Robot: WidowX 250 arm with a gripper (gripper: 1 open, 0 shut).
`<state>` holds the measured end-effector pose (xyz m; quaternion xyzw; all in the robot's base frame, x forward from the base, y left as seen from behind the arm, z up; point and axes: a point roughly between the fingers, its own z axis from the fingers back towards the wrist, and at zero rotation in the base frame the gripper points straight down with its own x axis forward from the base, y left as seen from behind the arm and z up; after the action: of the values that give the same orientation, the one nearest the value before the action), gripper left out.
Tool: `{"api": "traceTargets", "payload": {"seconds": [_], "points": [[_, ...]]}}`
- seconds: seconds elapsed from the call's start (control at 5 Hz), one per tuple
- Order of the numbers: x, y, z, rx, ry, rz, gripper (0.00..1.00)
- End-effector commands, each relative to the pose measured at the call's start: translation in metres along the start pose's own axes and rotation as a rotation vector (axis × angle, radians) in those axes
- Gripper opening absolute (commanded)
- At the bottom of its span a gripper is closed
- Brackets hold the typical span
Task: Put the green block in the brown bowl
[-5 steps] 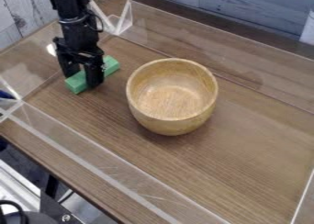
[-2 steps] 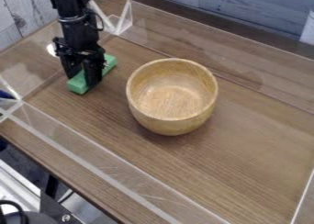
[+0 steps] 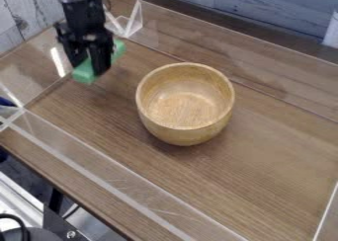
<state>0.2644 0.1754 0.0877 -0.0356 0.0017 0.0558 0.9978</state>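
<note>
tool (image 3: 90, 67) clenched on green block (image 3: 93, 69) | lifted off table since earlier | brown bowl (image 3: 187, 103) unmoved

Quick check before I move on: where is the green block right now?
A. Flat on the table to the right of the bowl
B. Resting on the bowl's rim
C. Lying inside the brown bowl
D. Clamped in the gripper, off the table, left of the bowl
D. The gripper is shut on the green block above the wood table, left of the brown bowl, whose inside shows only bare wood.
</note>
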Motion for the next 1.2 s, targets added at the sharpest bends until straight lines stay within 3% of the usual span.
{"api": "traceTargets", "payload": {"seconds": [0.0, 0.2, 0.4, 0.8, 1.0], "points": [[0.008, -0.021, 0.052, 0.018, -0.101, -0.023, 0.0], [0.007, -0.048, 0.066, -0.008, -0.108, -0.056, 0.0], [0.005, -0.088, 0.066, -0.025, -0.099, -0.112, 0.0], [-0.004, -0.162, 0.049, -0.034, -0.071, -0.205, 0.0], [-0.008, -0.184, 0.036, -0.032, -0.057, -0.232, 0.0]]}}
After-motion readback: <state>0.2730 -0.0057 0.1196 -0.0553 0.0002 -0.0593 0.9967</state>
